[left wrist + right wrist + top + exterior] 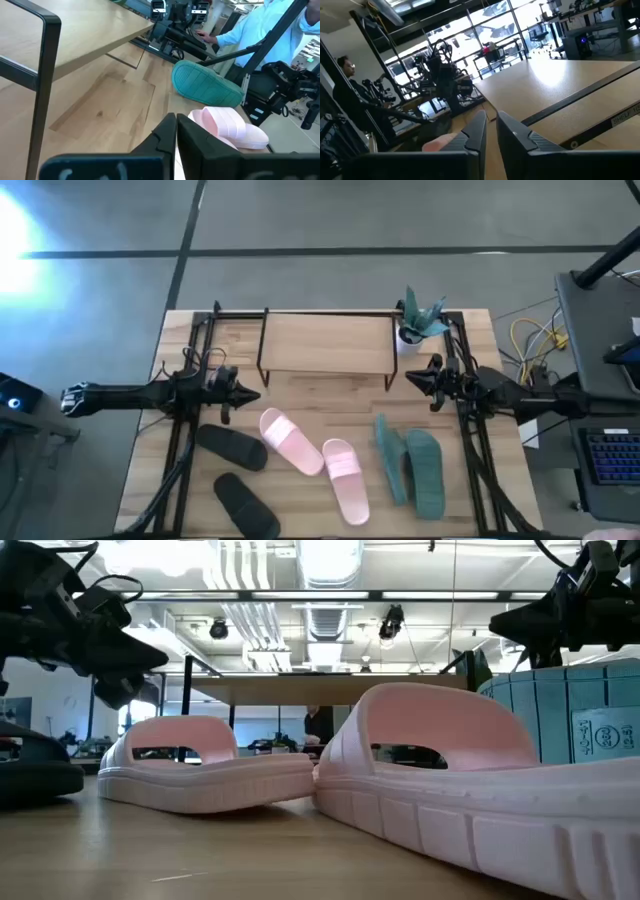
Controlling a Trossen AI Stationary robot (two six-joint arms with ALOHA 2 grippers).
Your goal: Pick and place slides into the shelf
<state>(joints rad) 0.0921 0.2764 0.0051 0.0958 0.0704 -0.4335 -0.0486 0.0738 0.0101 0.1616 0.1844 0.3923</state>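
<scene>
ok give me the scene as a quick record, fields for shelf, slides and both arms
shelf: at the table's far edge, board bare, no slides on it
pink slides: two, centre of table, in front of shelf
black slides: two, on the left side
teal slides: two, on the right, one tipped on its edge
left gripper: near shelf's left end, jaws shut, empty
right gripper: near shelf's right end, jaws shut, empty
plant: by shelf's right end

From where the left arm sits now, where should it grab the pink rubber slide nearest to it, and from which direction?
Probably the wide strap of the pale pink rubber slide. It lies sole-down, so the strap arches up and leaves a gap that a finger can slip under. Come from straight above with the left hand, fingers spanning the strap's width. That hand looks shut now, so it would need to open first.
</scene>
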